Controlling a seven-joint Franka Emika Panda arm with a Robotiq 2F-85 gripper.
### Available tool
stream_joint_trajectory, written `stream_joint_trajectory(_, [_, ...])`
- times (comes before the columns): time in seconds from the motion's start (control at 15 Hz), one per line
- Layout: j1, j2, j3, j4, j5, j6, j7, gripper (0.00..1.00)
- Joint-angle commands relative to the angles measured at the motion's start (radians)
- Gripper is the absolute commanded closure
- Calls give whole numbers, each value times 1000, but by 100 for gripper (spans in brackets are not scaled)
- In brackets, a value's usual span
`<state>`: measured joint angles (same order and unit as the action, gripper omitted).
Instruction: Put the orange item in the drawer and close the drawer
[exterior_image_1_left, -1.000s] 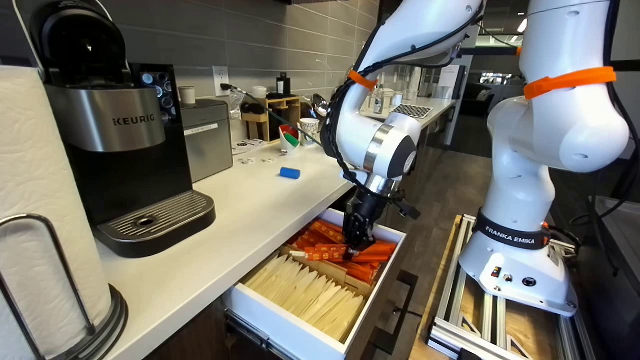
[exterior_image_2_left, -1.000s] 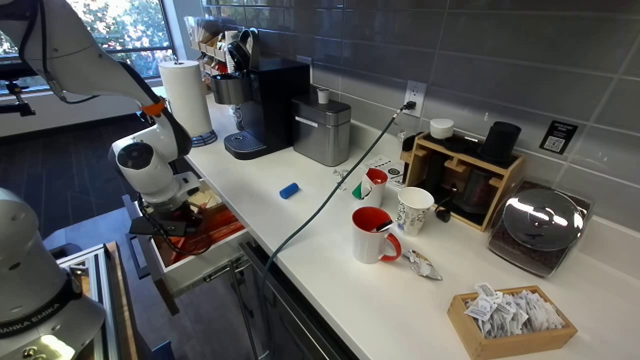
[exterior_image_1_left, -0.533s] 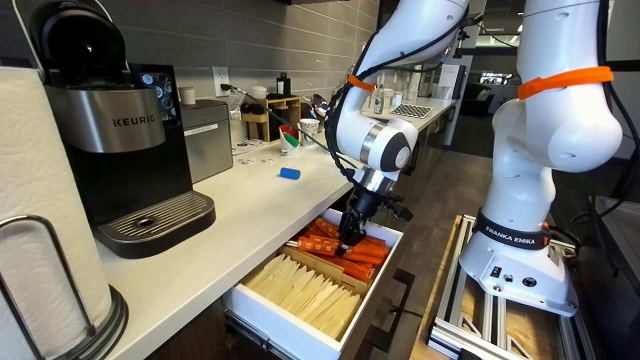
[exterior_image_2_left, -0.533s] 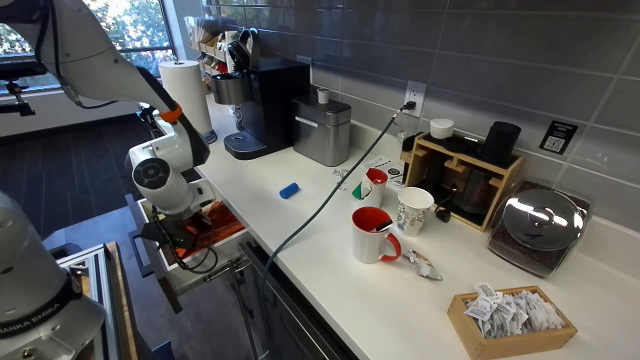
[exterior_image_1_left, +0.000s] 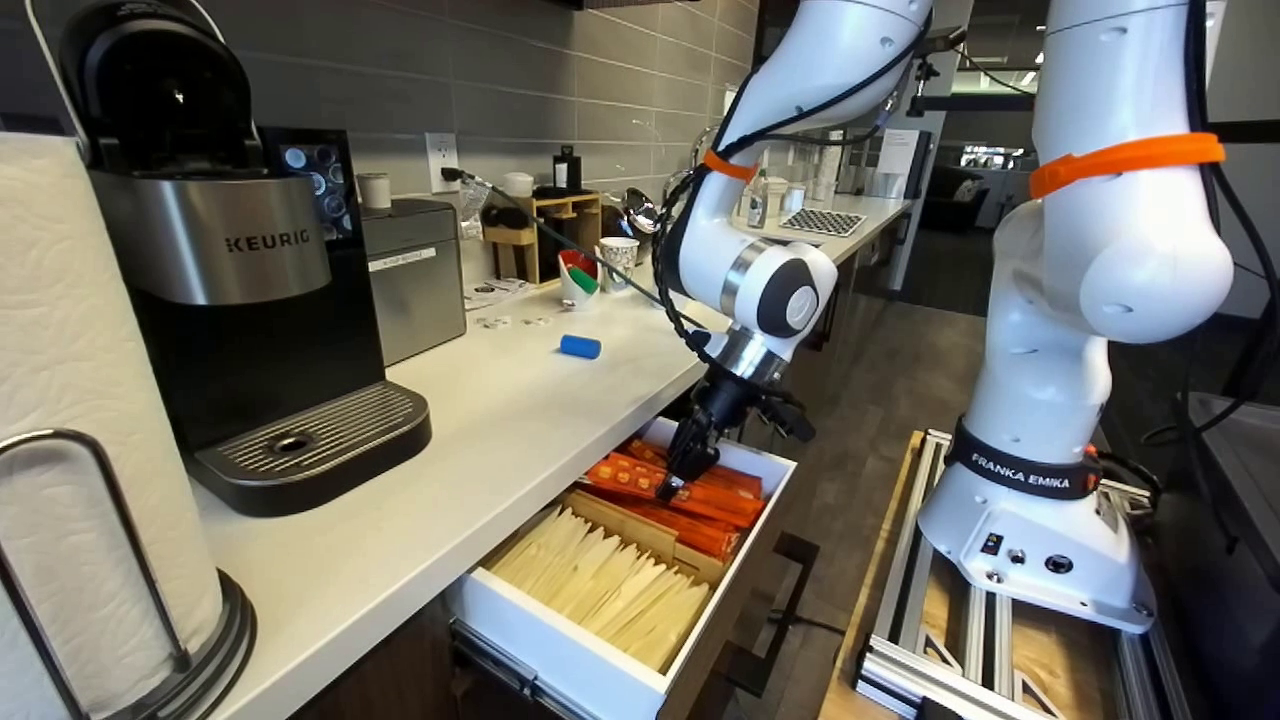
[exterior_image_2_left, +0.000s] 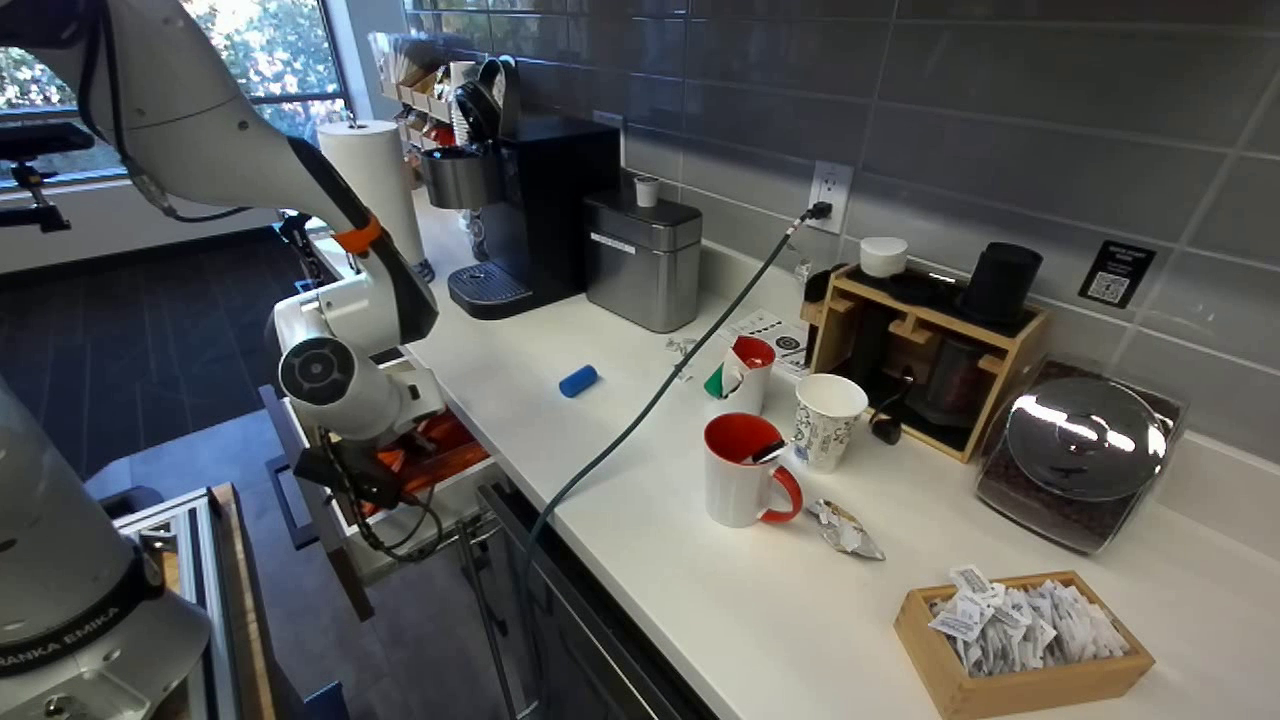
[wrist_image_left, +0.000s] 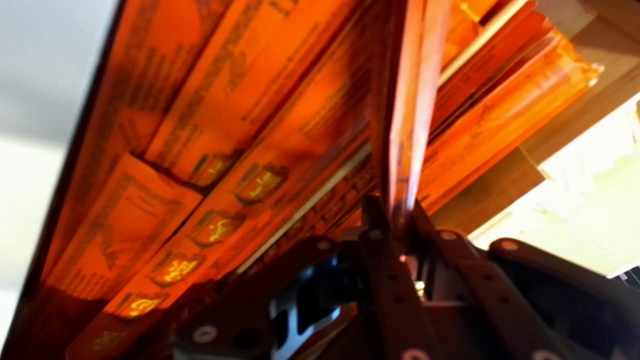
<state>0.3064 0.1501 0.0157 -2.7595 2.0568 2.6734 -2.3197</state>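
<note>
My gripper (exterior_image_1_left: 668, 490) reaches down into the pulled-out drawer (exterior_image_1_left: 560, 645), its fingers close together. In the wrist view the orange item (wrist_image_left: 412, 110), a narrow strip seen nearly edge-on, runs up from between the fingertips, pinched there. It lies over the other packed orange packets (wrist_image_left: 210, 150), inside the drawer. In an exterior view it is hard to tell from those packets. The drawer stands partly out from the counter, its dark front with a handle (exterior_image_1_left: 797, 547) facing the robot. In an exterior view the arm hides most of the gripper and the fingertips.
A wooden divider (exterior_image_1_left: 640, 535) separates the orange packets from pale beige contents (exterior_image_1_left: 600, 585). The white countertop (exterior_image_1_left: 500, 400) overhangs the drawer's inner end. On it stand a coffee machine (exterior_image_1_left: 320, 430), a blue piece (exterior_image_1_left: 580, 346), and mugs; a cable (exterior_image_2_left: 660, 390) hangs across it.
My gripper has moved toward the counter, carrying the orange item along. The drawer has slid partway inward under the counter at the same time. The fingers have stayed shut.
</note>
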Motion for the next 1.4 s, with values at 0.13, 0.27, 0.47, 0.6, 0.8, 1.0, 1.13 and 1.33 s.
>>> stream_joint_trajectory(0.13, [10,21,35,0,-104,73,81,62])
stream_joint_trajectory(0.27, [13,7,46,1,-61,151,75,53])
stream_joint_trajectory(0.47, [3,-27,48,8,80,275,7,32])
stream_joint_trajectory(0.6, [5,-34,56,15,149,347,-28,16])
stream_joint_trajectory(0.8, [21,-104,75,-3,247,386,-134,0])
stream_joint_trajectory(1.0, [37,-172,101,-1,347,378,-278,0])
stream_joint_trajectory(1.13, [50,-234,121,-5,436,391,-365,0])
stream_joint_trajectory(1.33, [63,-328,159,-1,572,491,-475,0])
